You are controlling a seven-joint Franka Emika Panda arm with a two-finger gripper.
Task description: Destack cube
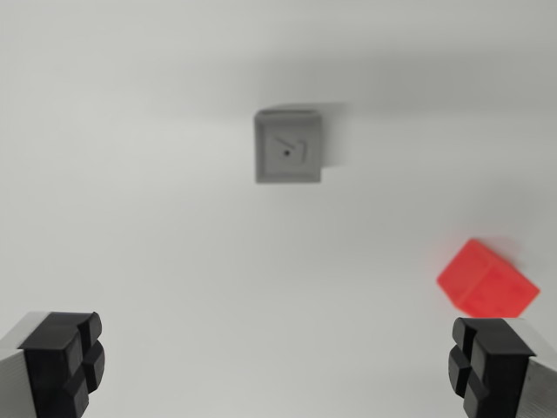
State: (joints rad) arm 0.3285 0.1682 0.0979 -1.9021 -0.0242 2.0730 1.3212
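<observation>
Black finger pads [61,361] frame the bottom corners, spread wide, gripper [277,366] holding nothing. Ahead of them and roughly centred between them sits the grey cube [289,146], square-on, well clear. Red cube [486,280] lies just beyond the pad on the wrist view's right, tilted, apart from the grey one. No containers anywhere.

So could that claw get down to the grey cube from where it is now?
Probably yes. The gripper has its jaws wide apart and empty, and nothing lies between them and the grey cube. The red cube sits off to the wrist view's right.
</observation>
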